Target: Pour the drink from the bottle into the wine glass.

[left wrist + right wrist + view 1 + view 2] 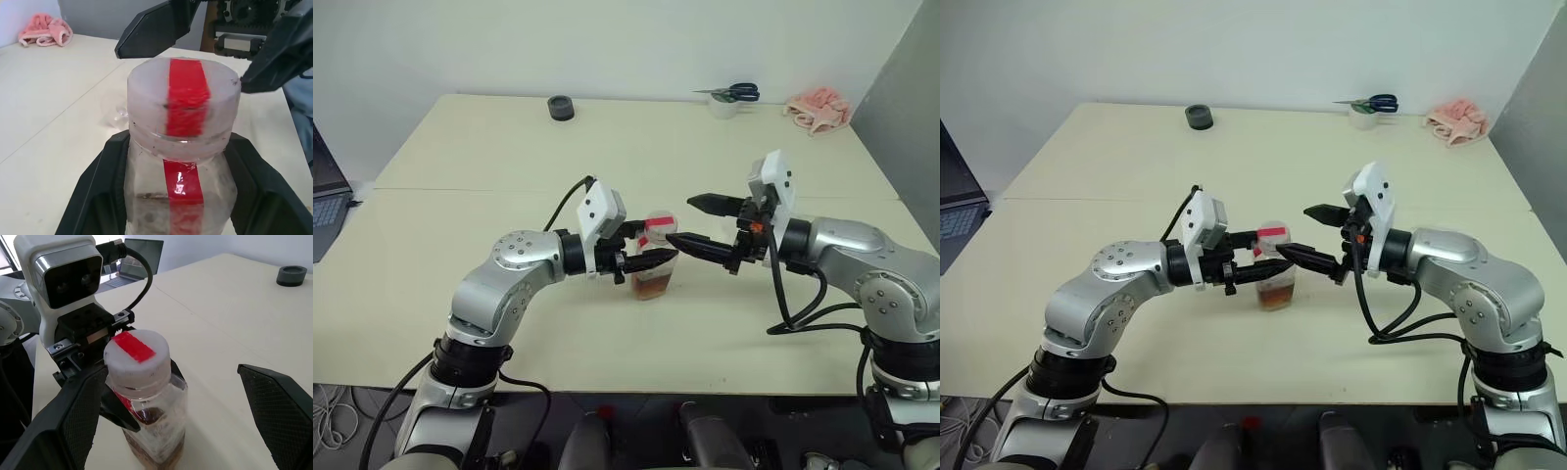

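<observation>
Left wrist view: end effector point(178, 196) around bottle point(182, 147)

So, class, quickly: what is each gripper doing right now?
Left gripper: shut on the bottle.
Right gripper: open, holding nothing, its fingers either side of the bottle's cap.

Clear bottle point(149, 416), white cap point(137, 357) with red stripe, amber drink point(654, 286)

Silver arms, blk cables, 2 blk-fingered grippers.
</observation>
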`<state>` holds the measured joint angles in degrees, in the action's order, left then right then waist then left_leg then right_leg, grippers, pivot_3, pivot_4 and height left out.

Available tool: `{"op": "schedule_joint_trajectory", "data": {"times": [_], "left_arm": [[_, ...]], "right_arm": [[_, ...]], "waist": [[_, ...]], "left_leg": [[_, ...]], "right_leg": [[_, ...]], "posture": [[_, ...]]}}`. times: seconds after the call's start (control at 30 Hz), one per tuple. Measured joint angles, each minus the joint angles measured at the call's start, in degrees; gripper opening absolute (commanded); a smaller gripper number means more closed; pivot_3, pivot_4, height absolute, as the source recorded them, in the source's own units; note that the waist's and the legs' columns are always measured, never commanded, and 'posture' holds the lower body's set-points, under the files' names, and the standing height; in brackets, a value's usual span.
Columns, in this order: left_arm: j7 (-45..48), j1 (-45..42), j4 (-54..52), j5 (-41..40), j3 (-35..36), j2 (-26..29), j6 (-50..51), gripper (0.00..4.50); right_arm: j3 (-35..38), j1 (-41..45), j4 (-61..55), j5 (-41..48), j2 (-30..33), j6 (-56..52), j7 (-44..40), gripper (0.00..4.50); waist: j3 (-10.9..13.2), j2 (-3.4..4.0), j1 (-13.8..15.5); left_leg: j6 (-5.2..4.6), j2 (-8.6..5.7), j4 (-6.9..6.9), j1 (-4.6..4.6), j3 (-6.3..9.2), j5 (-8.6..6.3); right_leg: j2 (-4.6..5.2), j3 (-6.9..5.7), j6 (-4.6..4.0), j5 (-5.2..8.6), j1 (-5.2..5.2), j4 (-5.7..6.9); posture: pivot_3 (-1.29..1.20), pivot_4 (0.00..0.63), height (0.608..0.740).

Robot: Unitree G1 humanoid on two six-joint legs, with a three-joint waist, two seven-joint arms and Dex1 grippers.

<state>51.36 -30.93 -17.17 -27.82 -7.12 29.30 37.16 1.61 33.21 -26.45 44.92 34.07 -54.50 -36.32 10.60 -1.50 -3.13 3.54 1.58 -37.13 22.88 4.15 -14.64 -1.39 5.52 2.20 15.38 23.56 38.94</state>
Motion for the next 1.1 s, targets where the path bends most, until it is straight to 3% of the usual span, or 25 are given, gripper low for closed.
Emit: {"op": "schedule_joint_trajectory", "data": {"times": [0.33, 0.93, 1.1], "left_arm": [[0.65, 0.26, 0.00, 0.01, -0.38, -0.04, -0.12, 2.17], [0.53, 0.34, 0.00, 0.05, -0.42, -0.44, -0.18, 2.17], [0.51, 0.34, 0.00, 0.06, -0.42, -0.44, -0.19, 2.17]], "right_arm": [[0.13, -0.39, -2.84, 3.62, 1.17, 0.09, -1.22, 4.50], [-5.13, 2.40, -2.30, 1.15, -2.98, -1.45, 6.24, 4.50], [-5.09, 2.40, -2.24, 1.30, -3.29, -1.69, 6.49, 2.89]], "waist": [[0.00, 0.00, 0.00], [0.00, 0.00, 0.02], [0.00, 0.00, 0.02]], "left_leg": [[0.00, 0.00, -0.01, 0.00, 0.00, 0.00], [0.00, 0.00, -0.01, 0.01, 0.01, 0.00], [0.00, 0.00, -0.01, 0.01, 0.01, 0.00]], "right_leg": [[0.00, 0.00, 0.00, 0.00, 0.00, 0.00], [0.00, 0.00, 0.00, 0.00, 0.00, 0.00], [0.00, 0.00, 0.00, 0.00, 0.00, -0.01]], "posture": [[0.00, 0.150, 0.740], [0.00, 0.150, 0.740], [0.00, 0.150, 0.740]]}}
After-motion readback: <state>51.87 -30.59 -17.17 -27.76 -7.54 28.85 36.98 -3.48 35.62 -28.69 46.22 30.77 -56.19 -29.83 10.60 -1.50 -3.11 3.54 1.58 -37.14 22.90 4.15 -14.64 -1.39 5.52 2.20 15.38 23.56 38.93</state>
